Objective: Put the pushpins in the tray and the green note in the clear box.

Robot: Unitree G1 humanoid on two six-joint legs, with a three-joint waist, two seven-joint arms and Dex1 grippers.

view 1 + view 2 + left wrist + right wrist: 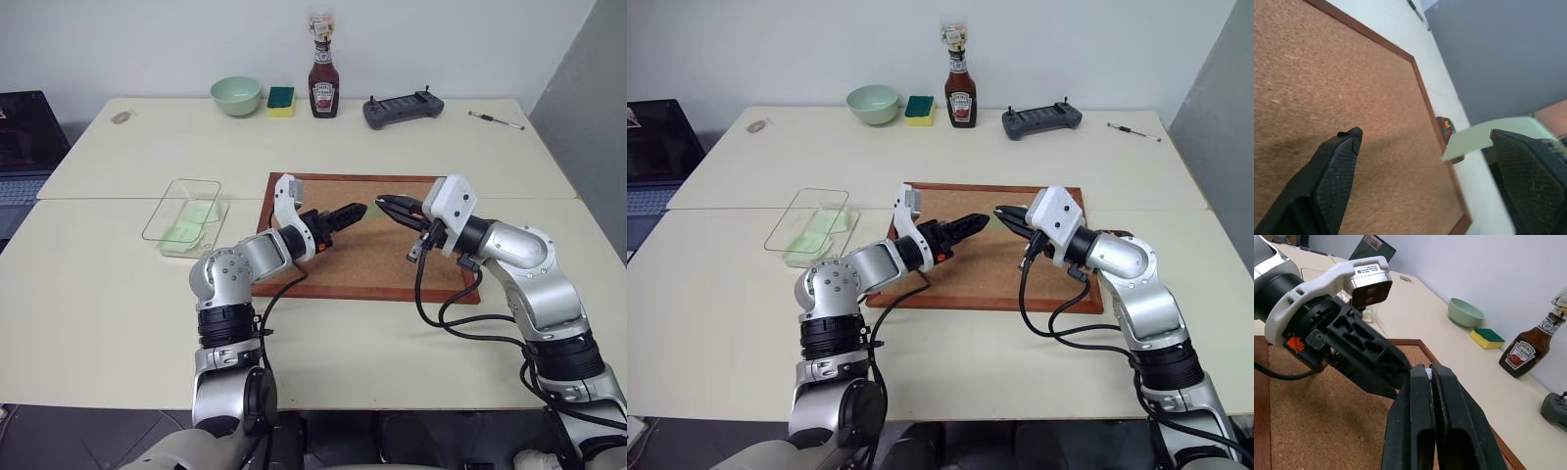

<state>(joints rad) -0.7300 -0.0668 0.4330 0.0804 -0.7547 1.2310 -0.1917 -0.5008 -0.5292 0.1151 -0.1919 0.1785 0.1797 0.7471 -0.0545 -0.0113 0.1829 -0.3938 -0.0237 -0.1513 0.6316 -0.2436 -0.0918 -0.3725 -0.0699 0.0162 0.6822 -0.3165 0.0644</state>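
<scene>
Above the corkboard (372, 259), the right gripper (385, 204) is pinching shut on what looks like the green note (1481, 138), while the left gripper (355, 211) is gaping wide just beside it. Being thin, light, floppy paper, the note is probably calling for a flat pinch near 1 edge. The clear box (168, 201) is sitting at 9 o'clock from the board.
</scene>
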